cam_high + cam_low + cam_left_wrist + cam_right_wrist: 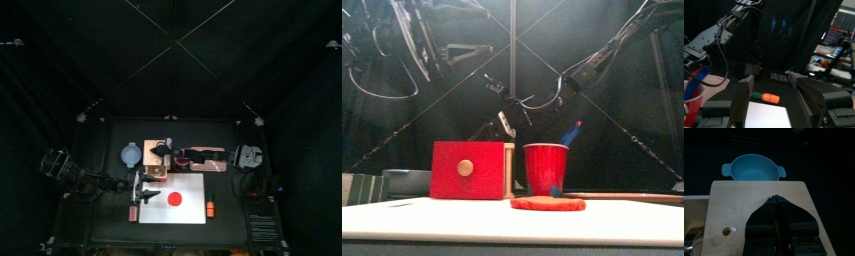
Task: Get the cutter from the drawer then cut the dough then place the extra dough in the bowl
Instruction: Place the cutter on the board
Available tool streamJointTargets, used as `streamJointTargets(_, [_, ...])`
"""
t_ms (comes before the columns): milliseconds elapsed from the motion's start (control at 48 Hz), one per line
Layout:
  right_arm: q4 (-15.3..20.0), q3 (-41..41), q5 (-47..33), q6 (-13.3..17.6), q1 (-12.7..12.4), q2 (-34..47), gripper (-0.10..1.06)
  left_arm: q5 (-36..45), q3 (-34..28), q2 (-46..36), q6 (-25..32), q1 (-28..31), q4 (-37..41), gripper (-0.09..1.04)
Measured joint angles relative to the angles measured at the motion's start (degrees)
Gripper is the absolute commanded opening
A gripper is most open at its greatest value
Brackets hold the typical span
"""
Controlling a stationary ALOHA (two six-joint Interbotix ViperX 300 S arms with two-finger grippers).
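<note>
Here the wooden box [741, 203] runs front-to-back, drawer [472, 170] forward.

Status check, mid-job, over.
Left gripper open, empty, by white cutting board. Right gripper shut above wooden box. Drawer looks closed, cutter unseen. Dough disc uncut; toy carrot beside board.

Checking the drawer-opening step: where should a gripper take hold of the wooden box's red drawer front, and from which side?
By the small round knob in the middle of the red drawer front: it seems to be the only part that sticks out. Come in level from the table's front, which that face looks toward, with one jaw on each side of the knob.
</note>
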Motion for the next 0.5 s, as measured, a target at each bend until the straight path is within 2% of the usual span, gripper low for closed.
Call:
streamJointTargets(125, [0.09, 0.53, 0.44, 0.26, 0.26, -0.79, -0.03, -0.35, 0.44, -0.18, 4.13, 1.76, -0.79, 0.93])
streamJointTargets(312, [0.09, 1.58, 1.49, 0.53, 1.49, -3.52, -0.03, -0.44, 1.32, -1.58, 5.98, 3.34, -1.23, 0.93])
streamJointTargets(500, [3.25, 2.64, 5.8, 0.7, 3.6, -8.96, -0.03, -0.44, 3.69, -4.13, 5.98, 4.31, -1.32, 0.93])
